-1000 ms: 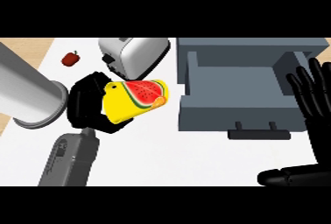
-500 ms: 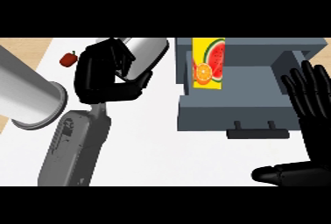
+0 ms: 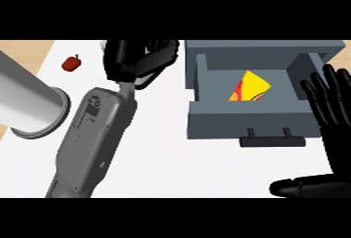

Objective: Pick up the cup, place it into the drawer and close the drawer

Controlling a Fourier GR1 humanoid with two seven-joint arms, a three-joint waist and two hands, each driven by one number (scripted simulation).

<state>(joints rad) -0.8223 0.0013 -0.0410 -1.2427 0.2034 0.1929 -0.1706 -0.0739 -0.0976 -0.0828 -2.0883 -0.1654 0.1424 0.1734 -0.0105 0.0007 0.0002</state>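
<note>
The cup (image 3: 251,86), yellow with a watermelon print, lies tilted inside the open grey drawer (image 3: 226,116), touched by neither hand. My left hand (image 3: 139,62) hovers over the counter just left of the drawer, its fingers relaxed and holding nothing. At the view's right edge, my right hand (image 3: 334,111) stands open beside the drawer's right wall. Its fingers point up and its thumb (image 3: 308,188) lies low in the view. The drawer's dark handle (image 3: 273,141) sticks out from its front panel.
A small red fruit (image 3: 71,63) sits at the counter's far left. A big grey cylinder (image 3: 27,107) comes in from the left edge, close to my left forearm (image 3: 93,139). White counter top (image 3: 185,167) spreads out in front of the drawer.
The cup has left my left hand, passed over the drawer's left wall and now lies inside the drawer. My left hand has let go and stays to the drawer's left. The right hand keeps its place.
</note>
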